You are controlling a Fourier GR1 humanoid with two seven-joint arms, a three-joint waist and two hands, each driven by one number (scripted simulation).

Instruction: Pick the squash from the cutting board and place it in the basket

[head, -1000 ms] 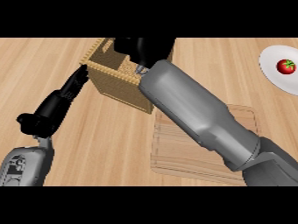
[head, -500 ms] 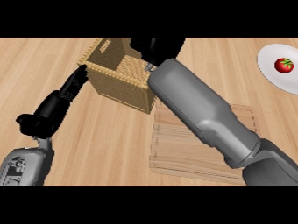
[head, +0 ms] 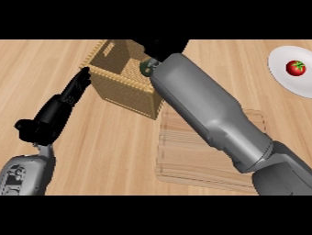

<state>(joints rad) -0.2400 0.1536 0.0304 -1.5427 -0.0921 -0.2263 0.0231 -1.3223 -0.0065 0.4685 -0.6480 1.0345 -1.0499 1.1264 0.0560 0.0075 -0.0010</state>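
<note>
The woven basket [head: 121, 85] stands at the counter's top centre. My right forearm crosses the wooden cutting board [head: 192, 158] and reaches over the basket's opening. My right hand [head: 167, 47] is curled above the basket, largely hidden by its own wrist. A small dark green part of the squash [head: 146, 68] peeks out under the hand, over the basket's inside. The board's visible part carries nothing. My left hand [head: 58, 110] is open, fingers straight, pointing up along the basket's left wall.
A white plate [head: 308, 85] with a red tomato [head: 295, 68] lies at the right edge. Bare wooden counter spreads to the left and below the basket.
My right hand has shifted slightly right and up with the squash. The left hand has stayed put.
</note>
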